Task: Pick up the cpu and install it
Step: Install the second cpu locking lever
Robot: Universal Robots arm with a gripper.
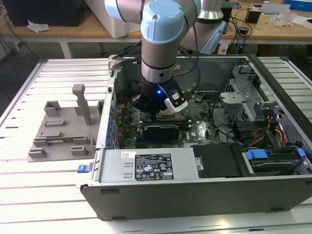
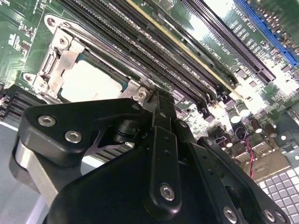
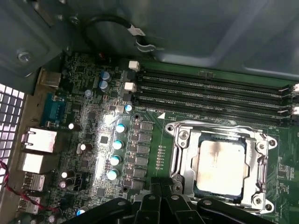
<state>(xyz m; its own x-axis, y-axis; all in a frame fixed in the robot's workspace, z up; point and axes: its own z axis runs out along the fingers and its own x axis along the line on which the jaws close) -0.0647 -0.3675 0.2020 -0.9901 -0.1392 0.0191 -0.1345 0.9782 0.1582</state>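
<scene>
Your jaws read as closed on nothing, gripper (image 3: 161,198) just beside the socket (image 3: 180,156); the cpu (image 3: 220,165) lies seated inside, so judge it placed.

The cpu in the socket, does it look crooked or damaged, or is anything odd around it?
Nothing stands out. In both wrist views the cpu lies flat and square inside the metal socket frame, its edges parallel to the frame. Its silvery top looks patchy and smudged, with no visible crack or bend. The gripper is just beside the socket.
</scene>
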